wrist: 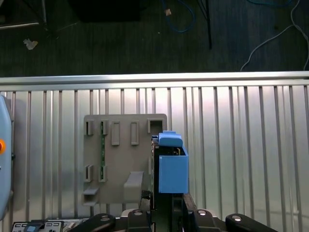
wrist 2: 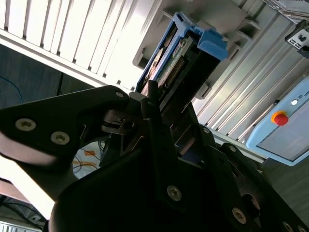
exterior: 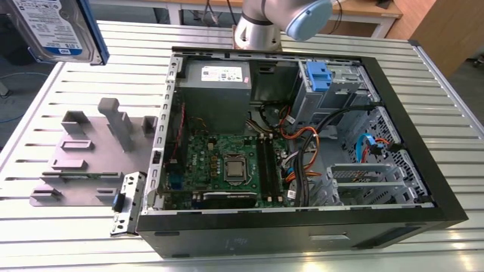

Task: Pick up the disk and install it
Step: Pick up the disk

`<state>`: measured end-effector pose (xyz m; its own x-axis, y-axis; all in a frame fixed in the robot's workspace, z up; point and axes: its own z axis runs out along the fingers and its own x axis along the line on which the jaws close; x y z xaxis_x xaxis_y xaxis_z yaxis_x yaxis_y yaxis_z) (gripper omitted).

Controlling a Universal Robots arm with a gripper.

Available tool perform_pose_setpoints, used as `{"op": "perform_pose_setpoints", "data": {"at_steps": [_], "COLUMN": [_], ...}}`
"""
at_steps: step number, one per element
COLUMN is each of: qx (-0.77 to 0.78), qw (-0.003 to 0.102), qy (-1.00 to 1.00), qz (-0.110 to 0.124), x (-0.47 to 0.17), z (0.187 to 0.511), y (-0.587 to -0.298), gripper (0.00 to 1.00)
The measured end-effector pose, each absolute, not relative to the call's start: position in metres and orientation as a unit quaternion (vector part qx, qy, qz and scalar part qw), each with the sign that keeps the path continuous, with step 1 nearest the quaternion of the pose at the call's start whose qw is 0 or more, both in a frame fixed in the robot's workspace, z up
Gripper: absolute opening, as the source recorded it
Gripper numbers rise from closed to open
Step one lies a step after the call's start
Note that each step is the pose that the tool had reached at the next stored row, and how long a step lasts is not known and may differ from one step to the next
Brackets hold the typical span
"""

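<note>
One disk (exterior: 56, 28), up off the bench (exterior: 76, 243) and in my grip. My tool (wrist: 170, 207) is closed on one end of it. The rest of the drive runs straight out past the fingertips, its long axis in line with the tool.

In the first wrist view I look along that axis. The disk is edge-on with a blue rail (wrist: 173, 169) facing the camera, and beneath it the grey stand (wrist: 123, 154) sits on the ribbed bench. The second wrist view shows the same hold from close in, with the connector edge and blue rail standing out beyond the tool's black body.

In the exterior view the disk hangs at the upper left with its label toward the camera. It is high above the stand and well apart from the open case (exterior: 287, 232), which lies on its side toward that view's right. The case's drive cage (exterior: 332, 85), with a blue fitting of its own, sits at the far corner near my arm's base (exterior: 261, 28).

By my reading the pick-up is done and the install is not. The disk is over the stand's side of the bench, with the cage off toward the exterior view's right.
</note>
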<state>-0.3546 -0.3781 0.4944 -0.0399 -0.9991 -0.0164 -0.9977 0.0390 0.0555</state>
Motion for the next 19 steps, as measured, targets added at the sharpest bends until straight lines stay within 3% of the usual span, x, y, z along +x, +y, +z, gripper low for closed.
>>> {"op": "perform_pose_setpoints", "data": {"at_steps": [19], "qx": [0.693], "qw": [0.013], "qy": [-0.721], "qz": [-0.026], "x": [-0.303], "z": [0.494], "y": [-0.378], "gripper": [0.35]}}
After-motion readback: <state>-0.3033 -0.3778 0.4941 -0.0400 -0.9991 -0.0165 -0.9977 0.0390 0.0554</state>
